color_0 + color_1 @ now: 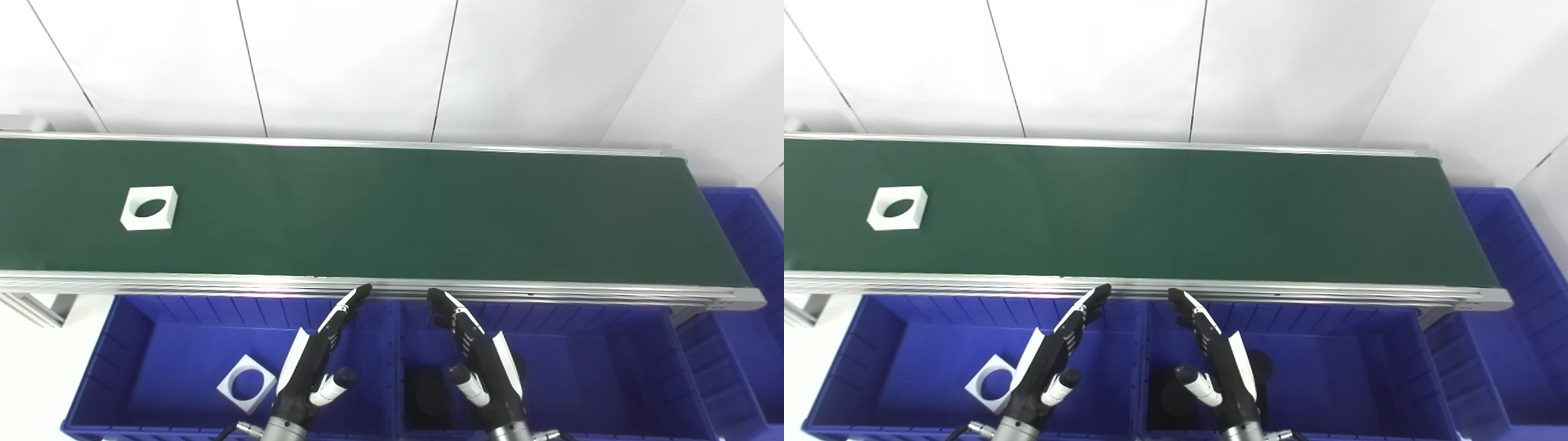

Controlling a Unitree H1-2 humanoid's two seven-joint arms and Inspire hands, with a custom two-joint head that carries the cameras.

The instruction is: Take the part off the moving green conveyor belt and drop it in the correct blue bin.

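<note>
White square plastic part with a round hole [149, 208] rides far left on our green conveyor belt [392, 214].
Our left robot hand [315, 361] sits nearer; both it and the right robot hand [478, 358] are spread wide, empty.

Pretty bright, even overhead light, walls nearly blown out white. Slight glare on the conveyor rail [288, 283] just past the fingertips. Sharp overall, soft shadows.

the conveyor belt [392, 208] runs off the left edge. both arms are cut at the bottom edge, just below the left hand [315, 361] and right hand [478, 358]. the right hand partly covers dark round parts [429, 398] in the middle bin [612, 367]; their shape is unclear. the far-right bin [744, 245] is cropped.
</note>
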